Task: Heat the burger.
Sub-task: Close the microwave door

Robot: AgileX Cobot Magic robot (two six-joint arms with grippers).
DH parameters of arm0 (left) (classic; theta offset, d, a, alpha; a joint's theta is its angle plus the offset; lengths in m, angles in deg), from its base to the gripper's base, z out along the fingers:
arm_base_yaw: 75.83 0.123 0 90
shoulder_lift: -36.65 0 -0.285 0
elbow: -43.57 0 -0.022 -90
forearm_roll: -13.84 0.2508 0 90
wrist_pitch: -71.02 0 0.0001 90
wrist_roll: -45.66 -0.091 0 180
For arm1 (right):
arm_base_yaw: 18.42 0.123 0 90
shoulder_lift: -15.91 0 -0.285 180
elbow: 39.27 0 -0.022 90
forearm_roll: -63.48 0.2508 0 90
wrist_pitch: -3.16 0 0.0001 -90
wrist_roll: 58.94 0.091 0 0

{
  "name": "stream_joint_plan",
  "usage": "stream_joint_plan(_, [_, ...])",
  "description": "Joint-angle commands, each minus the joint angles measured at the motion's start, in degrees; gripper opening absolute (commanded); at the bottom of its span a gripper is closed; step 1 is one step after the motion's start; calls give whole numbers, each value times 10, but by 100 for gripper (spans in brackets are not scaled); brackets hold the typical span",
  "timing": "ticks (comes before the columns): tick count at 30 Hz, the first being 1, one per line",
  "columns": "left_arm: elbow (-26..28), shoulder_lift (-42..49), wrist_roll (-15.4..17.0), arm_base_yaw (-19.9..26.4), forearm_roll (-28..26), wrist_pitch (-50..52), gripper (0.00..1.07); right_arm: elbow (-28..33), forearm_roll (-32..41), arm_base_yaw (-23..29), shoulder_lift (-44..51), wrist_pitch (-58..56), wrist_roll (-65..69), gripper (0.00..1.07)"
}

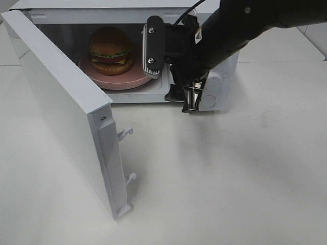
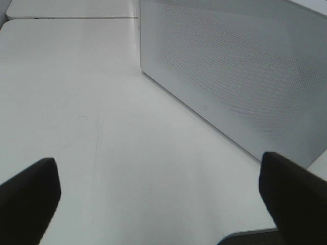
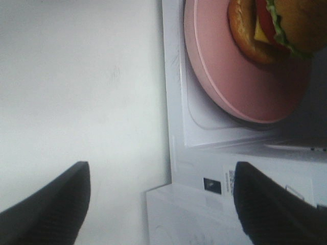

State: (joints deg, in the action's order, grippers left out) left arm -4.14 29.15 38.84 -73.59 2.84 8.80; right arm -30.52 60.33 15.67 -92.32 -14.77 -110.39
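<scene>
The white microwave fills the top of the high view, its door swung wide toward the lower left; inside, upper left, a pink plate carries the burger. The burger looks light, soft and loosely stacked, best moved by the plate's rim rather than squeezed. The right gripper and left gripper both gape wide, holding nothing.

The right arm angles downward, its right end effector spread wide and empty; the left end effector likewise.
</scene>
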Motion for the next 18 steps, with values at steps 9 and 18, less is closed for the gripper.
stream_joint_plan(9, [1, 9, 3, -2, -1, 7, 98, 129, 1, -5, 150, -15, 206, 76])
stream_joint_plan(18, [1, 9, 3, -2, -1, 7, 98, 222, 0, -5, 247, -23, 468, 76])
